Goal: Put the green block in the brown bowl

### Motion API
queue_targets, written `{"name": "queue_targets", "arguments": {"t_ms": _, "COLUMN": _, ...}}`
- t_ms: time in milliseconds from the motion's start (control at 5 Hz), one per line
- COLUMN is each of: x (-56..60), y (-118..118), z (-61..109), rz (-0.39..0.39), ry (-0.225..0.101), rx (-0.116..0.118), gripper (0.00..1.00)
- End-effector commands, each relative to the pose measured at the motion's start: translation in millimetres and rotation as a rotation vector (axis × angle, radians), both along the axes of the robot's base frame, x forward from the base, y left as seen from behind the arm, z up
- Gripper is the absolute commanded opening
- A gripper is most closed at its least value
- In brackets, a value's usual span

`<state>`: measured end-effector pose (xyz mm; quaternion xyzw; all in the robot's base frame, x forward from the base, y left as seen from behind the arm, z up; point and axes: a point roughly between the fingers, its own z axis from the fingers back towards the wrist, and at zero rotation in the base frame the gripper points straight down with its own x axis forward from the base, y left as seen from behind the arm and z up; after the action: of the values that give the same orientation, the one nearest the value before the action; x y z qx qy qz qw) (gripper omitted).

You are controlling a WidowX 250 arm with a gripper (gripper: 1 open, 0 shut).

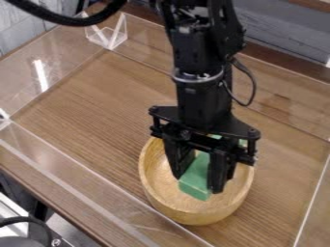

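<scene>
The green block hangs upright inside the brown bowl, its lower end close to the bowl's floor; whether it touches I cannot tell. My gripper reaches straight down into the bowl and is shut on the block, black fingers on either side of it. The block's upper part is hidden behind the fingers. The bowl sits on the wooden tabletop near the front edge.
Clear acrylic walls ring the wooden table. A small transparent stand sits at the back left. The black arm rises above the bowl, with a cable along its right side.
</scene>
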<state>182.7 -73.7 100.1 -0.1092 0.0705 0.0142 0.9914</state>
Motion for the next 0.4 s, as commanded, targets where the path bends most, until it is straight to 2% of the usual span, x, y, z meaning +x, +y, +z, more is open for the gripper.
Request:
{"name": "queue_targets", "arguments": {"t_ms": 0, "x": 5.1, "y": 1.6, "z": 4.5, "rz": 0.015, "ry": -0.029, "rx": -0.01, "gripper": 0.0}}
{"name": "queue_targets", "arguments": {"t_ms": 200, "x": 5.5, "y": 2.1, "z": 3.1, "rz": 0.016, "ry": -0.027, "rx": -0.013, "gripper": 0.0}}
